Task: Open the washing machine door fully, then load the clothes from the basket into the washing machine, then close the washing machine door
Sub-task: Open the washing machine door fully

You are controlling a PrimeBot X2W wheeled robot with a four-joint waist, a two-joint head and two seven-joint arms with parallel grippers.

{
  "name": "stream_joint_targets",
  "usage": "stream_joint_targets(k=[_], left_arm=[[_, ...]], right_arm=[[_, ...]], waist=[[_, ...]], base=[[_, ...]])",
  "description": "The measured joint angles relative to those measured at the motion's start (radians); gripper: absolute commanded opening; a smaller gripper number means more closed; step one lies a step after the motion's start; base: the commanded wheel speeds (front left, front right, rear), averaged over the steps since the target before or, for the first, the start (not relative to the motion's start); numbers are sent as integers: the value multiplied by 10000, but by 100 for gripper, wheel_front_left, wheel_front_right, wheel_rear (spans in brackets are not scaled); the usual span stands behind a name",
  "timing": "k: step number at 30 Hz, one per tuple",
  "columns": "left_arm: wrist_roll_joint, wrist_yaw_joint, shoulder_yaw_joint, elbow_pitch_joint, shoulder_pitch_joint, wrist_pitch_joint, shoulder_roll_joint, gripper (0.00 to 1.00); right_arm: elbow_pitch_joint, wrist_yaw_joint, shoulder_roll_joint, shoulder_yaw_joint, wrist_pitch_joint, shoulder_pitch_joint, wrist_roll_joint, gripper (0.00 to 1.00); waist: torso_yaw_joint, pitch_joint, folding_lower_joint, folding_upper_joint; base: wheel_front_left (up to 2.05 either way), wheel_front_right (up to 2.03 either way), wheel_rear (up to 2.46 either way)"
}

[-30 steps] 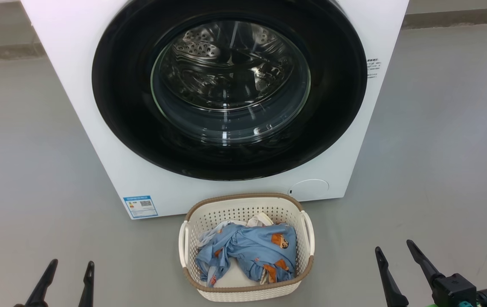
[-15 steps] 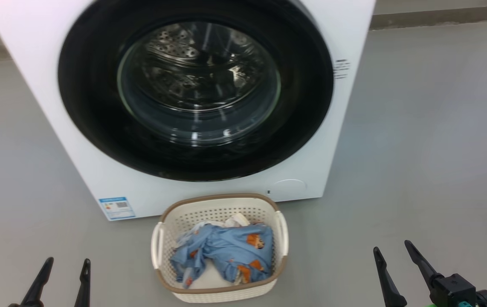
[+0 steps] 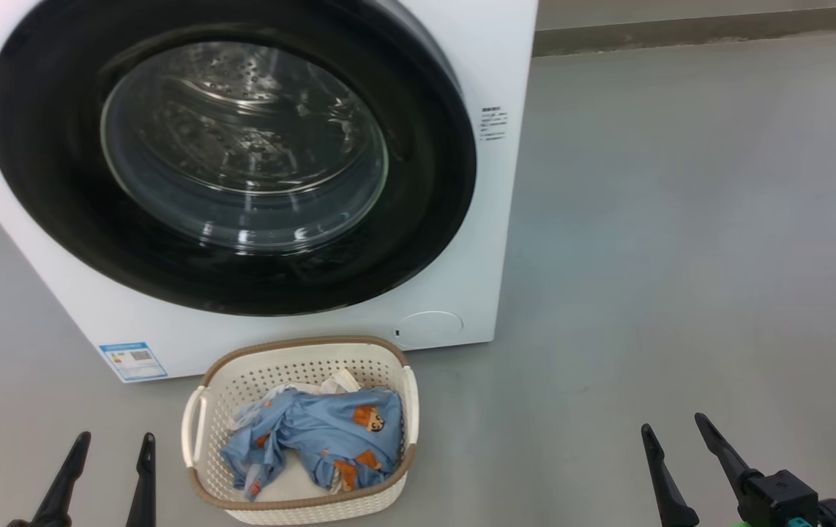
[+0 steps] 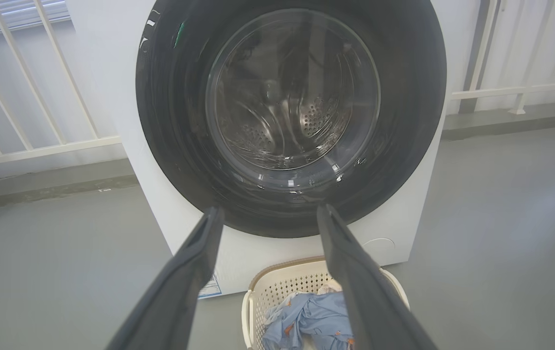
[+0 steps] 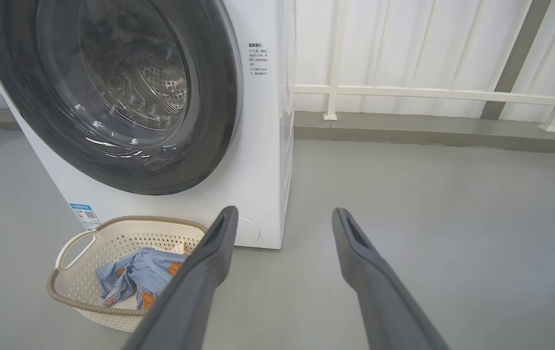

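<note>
You face one big white front-loading washing machine [image 3: 495, 58] on the grey floor [image 3: 681, 256], its one round glossy black-rimmed glass door [image 3: 235, 157] shut. Just before it stands one small cream-white perforated plastic basket [image 3: 301, 345], brown-rimmed, holding crumpled light-blue clothes [image 3: 323, 439] with orange-brown figures and cream-white pieces. Your left gripper [image 3: 114, 439] and right gripper [image 3: 670, 423] hover empty, jaws apart.

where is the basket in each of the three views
head view: the basket at the bottom, left of centre, in front of the washing machine
left wrist view: the basket at bottom centre, cut by the lower edge
right wrist view: the basket at lower left
shared landmark: the round white cover low on the machine's front, by the basket's upper right
</note>
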Motion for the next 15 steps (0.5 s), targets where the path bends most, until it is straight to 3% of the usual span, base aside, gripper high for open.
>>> stream_joint_targets(k=[15], left_arm=[[0, 0, -6, -2, 2, 0, -15, 100]], right_arm=[[-52, 0, 8, 35, 0, 0, 334, 100]], waist=[[22, 9, 0, -1]], base=[[11, 11, -23]])
